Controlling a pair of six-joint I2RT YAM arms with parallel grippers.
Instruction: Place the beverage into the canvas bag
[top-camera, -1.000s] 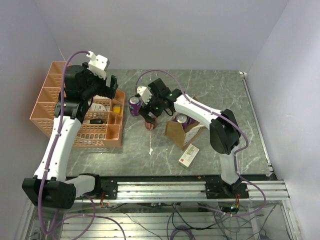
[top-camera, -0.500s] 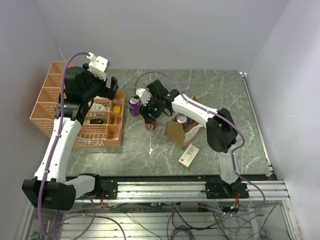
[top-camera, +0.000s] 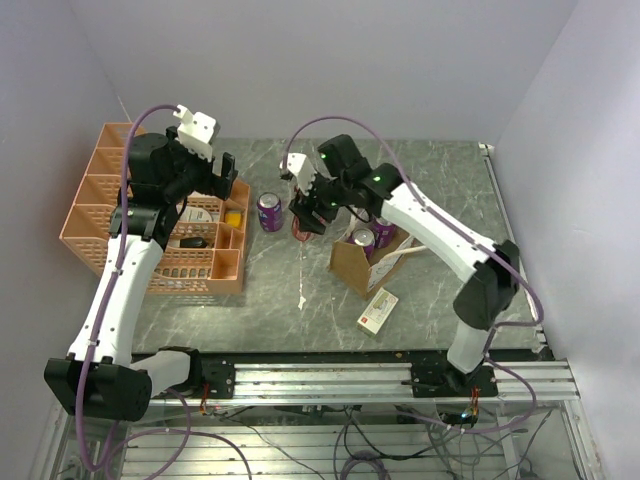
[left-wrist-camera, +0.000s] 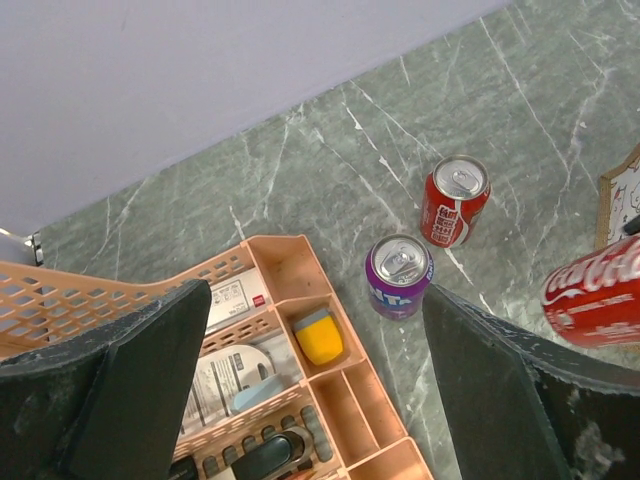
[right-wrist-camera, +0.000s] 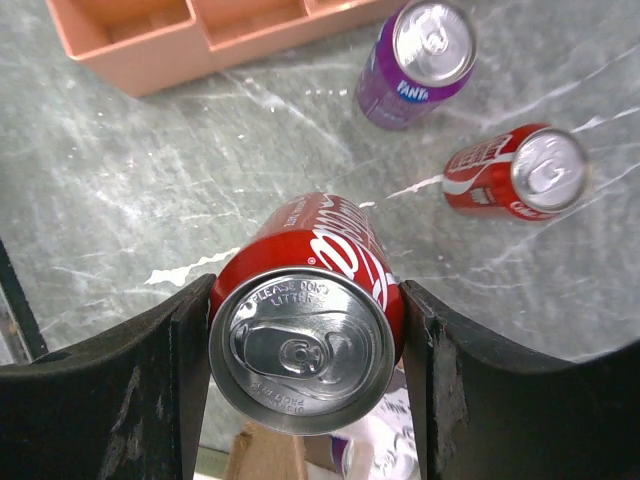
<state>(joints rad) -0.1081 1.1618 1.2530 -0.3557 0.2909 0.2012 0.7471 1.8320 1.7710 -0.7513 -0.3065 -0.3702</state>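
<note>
The right fingers (right-wrist-camera: 110, 390) are closed on a red cola can (right-wrist-camera: 305, 320), one pad pressed to each side of its body, with the can's silver lid facing the wrist camera. From above, this held can (top-camera: 301, 231) sits just left of the canvas bag (top-camera: 352, 268), outside its opening. The bag stands open on the grey marbled surface (top-camera: 270, 300), right of centre, with two purple cans (top-camera: 363, 238) upright inside it. A small white box (top-camera: 377, 310) lies on the surface just in front of the bag. Further back, a purple soda can (left-wrist-camera: 398, 275) and a second red can (left-wrist-camera: 455, 200) stand upright near each other, apart from the held one. The left fingers (left-wrist-camera: 130, 390) are spread wide with nothing between them, hovering over the orange rack (left-wrist-camera: 300, 270), whose compartments hold a yellow item (left-wrist-camera: 320, 337) and some other small objects.
</note>
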